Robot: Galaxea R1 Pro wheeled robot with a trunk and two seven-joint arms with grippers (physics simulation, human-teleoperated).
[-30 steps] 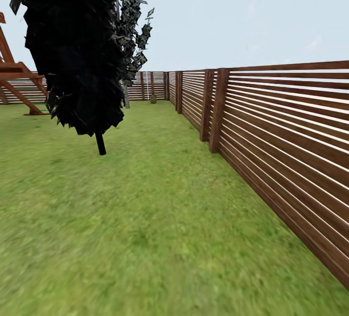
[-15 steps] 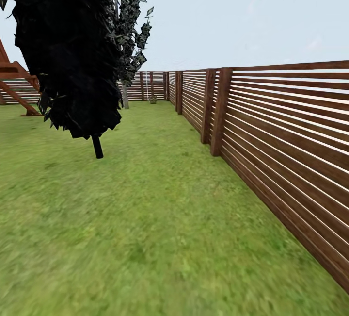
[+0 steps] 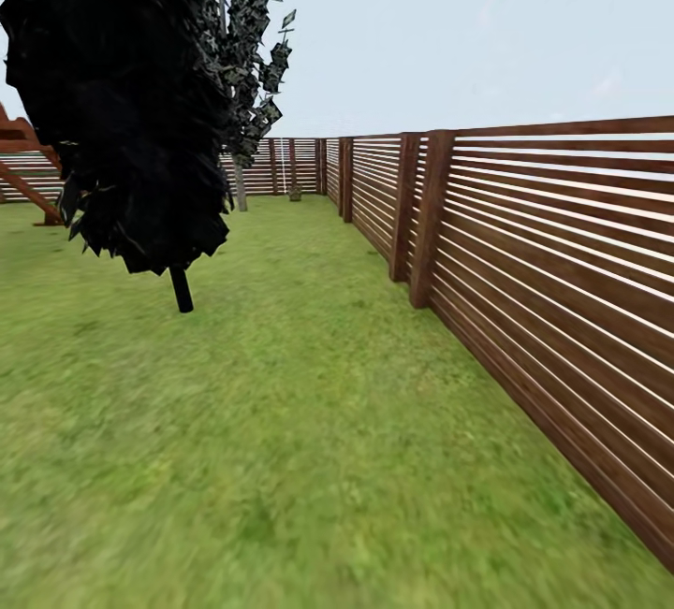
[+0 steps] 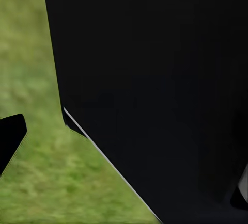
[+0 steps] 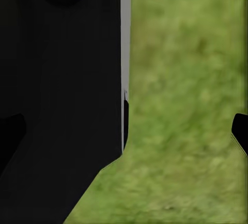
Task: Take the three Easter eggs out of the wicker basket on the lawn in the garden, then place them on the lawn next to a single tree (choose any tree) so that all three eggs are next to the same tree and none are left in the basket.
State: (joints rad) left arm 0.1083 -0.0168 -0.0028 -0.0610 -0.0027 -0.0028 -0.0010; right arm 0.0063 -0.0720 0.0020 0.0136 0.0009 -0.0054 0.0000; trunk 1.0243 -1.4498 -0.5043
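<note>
Transit step: crossing the short green lawn (image 3: pixel 309 459) beside the brown slatted wooden fence (image 3: pixel 552 263), basket and eggs unsighted, next locate them; gripper state can't tell from either wrist view.

dark cypress (image 3: pixel 131 104) near left, slatted fence (image 3: pixel 562 263) along right, playset (image 3: pixel 23 169) far left, pale sky (image 3: pixel 468 20)

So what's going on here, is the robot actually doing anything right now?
Nothing is being handled. The robot is out on the lawn, facing along a brown slatted fence with a dark narrow tree ahead on its left. A small object sits far off by the fence corner, too distant to identify. Both wrist views look down at grass.
</note>
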